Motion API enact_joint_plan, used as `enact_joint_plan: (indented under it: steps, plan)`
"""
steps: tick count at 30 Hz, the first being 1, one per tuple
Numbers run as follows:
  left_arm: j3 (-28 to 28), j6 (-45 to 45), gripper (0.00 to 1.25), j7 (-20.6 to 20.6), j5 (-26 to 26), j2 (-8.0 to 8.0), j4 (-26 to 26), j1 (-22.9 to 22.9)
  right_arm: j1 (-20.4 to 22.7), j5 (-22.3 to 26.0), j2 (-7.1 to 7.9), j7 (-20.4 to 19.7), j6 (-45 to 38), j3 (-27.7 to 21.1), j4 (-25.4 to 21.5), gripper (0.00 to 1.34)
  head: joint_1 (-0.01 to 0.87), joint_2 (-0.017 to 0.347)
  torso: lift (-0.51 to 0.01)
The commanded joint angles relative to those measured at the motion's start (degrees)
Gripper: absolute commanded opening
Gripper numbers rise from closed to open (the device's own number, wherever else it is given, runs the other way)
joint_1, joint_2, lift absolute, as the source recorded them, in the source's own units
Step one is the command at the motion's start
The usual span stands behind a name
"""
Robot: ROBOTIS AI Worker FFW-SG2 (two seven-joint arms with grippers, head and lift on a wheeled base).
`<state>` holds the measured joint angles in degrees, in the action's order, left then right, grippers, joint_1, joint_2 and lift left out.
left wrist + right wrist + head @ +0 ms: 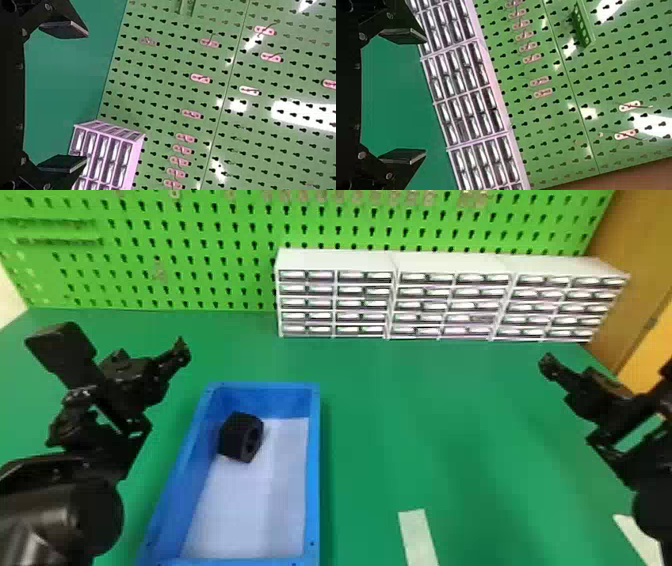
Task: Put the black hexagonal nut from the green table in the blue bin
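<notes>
Black hexagonal nut point(240, 437): located inside the blue bin point(314, 465), toward the far end, beside the left side wall. The hole of the nut is visible on its right side. The bin is open-topped, has a pale floor and rests on the green table point(425, 430).

Left gripper point(122, 357): positioned outside the bin, to the left of its far end. The nut lies to the right of this gripper and nearer the robot; the 2 are apart. In the left wrist view, the 2 flat black fingers of the left gripper point(85, 97) are spread wide, with nothing between the pads.

Right gripper point(607, 375): positioned at the right side of the work area, well apart from the nut and the bin. In the right wrist view, its 2 fingers are likewise spread wide and grip nothing.

Surroundings: 2 pale strips point(419, 537) lie on the near part of the table, to the right of the bin. A row of 3 white drawer cabinets point(330, 260) stands at the rear, in front of a green pegboard point(200, 280) fitted with small hooks.
</notes>
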<state>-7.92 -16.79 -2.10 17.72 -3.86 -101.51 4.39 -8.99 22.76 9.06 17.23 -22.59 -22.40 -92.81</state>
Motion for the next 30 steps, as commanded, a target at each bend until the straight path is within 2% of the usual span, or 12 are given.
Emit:
enact_joint_plan:
  steps: [1, 13, 19, 30]
  plan:
    - [-0.07, 0.00, 1.09, -0.01, 0.21, 0.00, 0.00, 0.00, 0.03, 0.00, 0.00, 0.00, 0.00, -0.01, 0.00, 1.06, 0.692, 0.009, -0.097]
    - [0.28, 0.00, 1.09, -0.01, 0.12, 0.00, -0.18, 0.00, 0.03, 0.00, -0.09, 0.00, 0.00, -0.01, 0.00, 1.06, 0.692, 0.009, -0.097]
    - [0.81, 0.00, 1.10, -0.01, -2.16, 0.00, -1.14, 0.00, 0.12, 0.09, -0.18, 0.00, 0.00, -0.01, 0.00, 1.06, 0.692, 0.009, -0.097]
    - [0.45, 0.09, 1.12, -0.01, -1.37, 0.00, -1.32, -0.18, 0.03, 0.00, -0.18, 0.00, 0.00, -0.01, 0.00, 1.06, 0.692, 0.009, -0.097]
